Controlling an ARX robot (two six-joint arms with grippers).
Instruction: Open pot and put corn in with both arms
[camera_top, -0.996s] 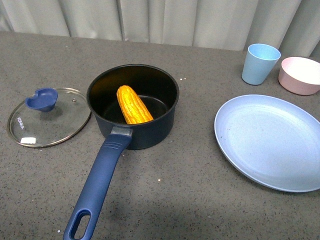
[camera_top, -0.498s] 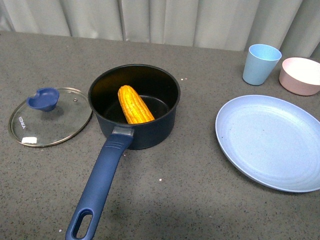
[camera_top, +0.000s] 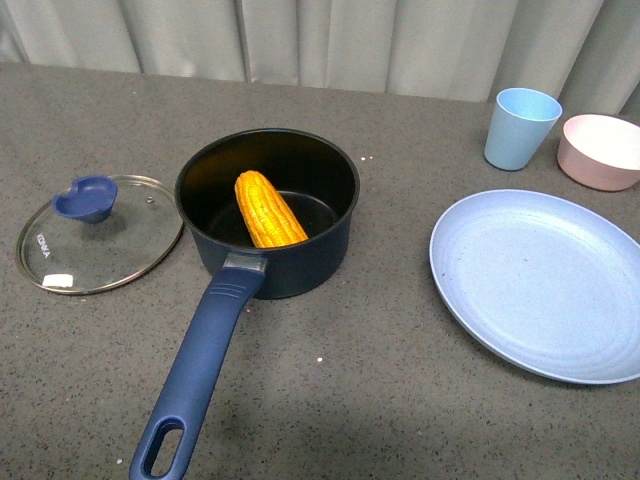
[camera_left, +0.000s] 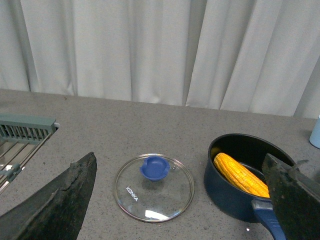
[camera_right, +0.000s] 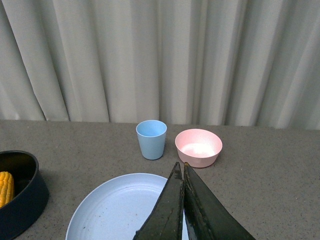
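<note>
Looks basically done to me: the corn (camera_top: 269, 210) already sits inside the pot (camera_top: 268, 208), leaning on the inner wall, long axis running roughly 11 to 5 o'clock in the front view, tapered tip at 11. The lid (camera_top: 98, 233) lies off at the pot's 9 o'clock, not quite touching it. Left gripper (camera_left: 175, 200) gapes wide, holding nothing; right gripper (camera_right: 183, 210) is pinched closed, empty.
</note>
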